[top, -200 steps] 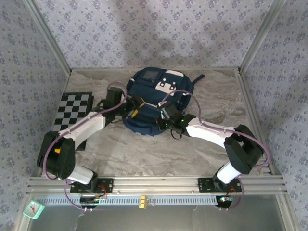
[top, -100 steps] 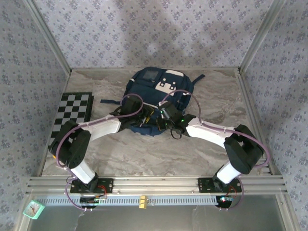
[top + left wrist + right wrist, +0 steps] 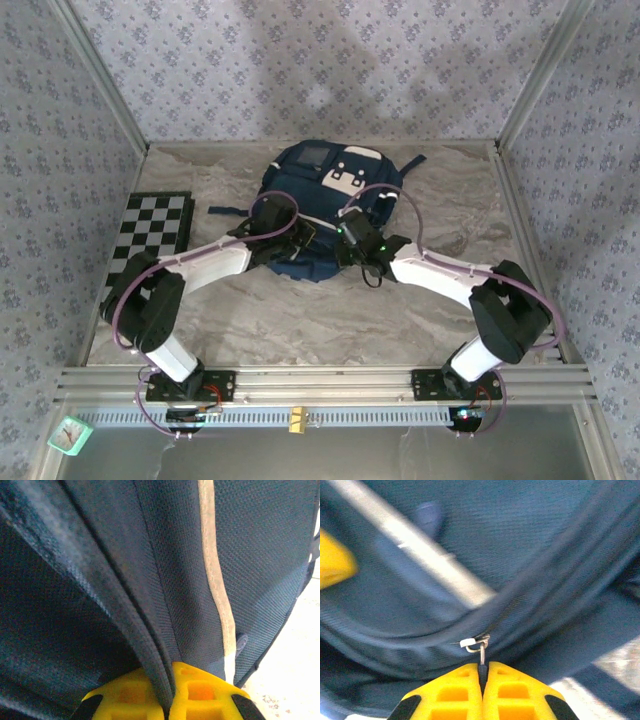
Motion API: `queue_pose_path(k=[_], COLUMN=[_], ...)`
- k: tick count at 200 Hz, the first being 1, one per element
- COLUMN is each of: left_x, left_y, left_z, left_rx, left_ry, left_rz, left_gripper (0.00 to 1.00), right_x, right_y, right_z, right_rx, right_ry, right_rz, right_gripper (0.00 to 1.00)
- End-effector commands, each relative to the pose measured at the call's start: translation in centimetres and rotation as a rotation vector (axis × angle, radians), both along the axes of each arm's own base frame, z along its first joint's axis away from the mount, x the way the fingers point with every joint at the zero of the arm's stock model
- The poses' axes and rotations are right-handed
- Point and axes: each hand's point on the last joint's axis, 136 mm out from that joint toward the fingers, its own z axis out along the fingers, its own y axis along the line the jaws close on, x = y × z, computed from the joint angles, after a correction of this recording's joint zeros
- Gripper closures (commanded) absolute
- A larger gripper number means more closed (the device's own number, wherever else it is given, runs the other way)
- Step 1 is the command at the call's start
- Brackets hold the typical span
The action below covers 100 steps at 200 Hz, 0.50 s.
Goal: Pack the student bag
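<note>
Student bag, flat on the table, straight ahead of both grippers and touching their tips; navy woven fabric, slack and creased. Left gripper pinched together on a raised seam ridge of the bag, white trim stripe just to the right of its fingers; probably held so to anchor the cloth and keep the zip line taut. Right gripper clamped on the small metal zip pull right at its fingertips, likely placed to draw the slider along while the other side braces
</note>
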Motion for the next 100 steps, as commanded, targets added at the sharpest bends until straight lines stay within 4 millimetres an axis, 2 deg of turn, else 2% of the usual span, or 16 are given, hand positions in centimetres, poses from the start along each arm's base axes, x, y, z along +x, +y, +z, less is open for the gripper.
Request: queue_pose_path(k=[1,35,50,66,75,81,100], left_x=[0.6,0.1,0.1,0.4,0.5,0.6,0.5], left_y=[3.8,3.3,3.0,2.7,2.3,2.0,1.4], left_z=[0.9,1.9,2.1,2.4,2.7,3.0,4.1], left_rx=[0.073,0.061,0.054,0.043,0.031,0.025,0.019], left_ry=[-0.046,-0.07,-0.075,-0.076,-0.084,-0.093,-0.138], left_rz=[0.063,-0.015,-0.036,-0.067,-0.088,-0.105,-0.172], left_gripper=[1.0,1.0,1.0,1.0,1.0,0.95,0.63], right_x=[1.8,4.5,5.2,5.0,4.6,4.3,3.3], right_y=[-5.8,-7.7,-7.2,-6.4,-5.9,-5.7,-6.2], right_z=[1.5,2.2,2.6,3.2,3.7,4.2,6.1], right_rx=[-0.107,-0.083,-0.058,-0.033,0.01,0.032,0.075], right_ry=[-0.057,-0.063,-0.075,-0.08,-0.078,-0.084,-0.122], right_rz=[-0.155,-0.206,-0.173,-0.138,-0.108,-0.092,-0.088], right_gripper=[1.0,1.0,1.0,1.0,0.92,0.84,0.57])
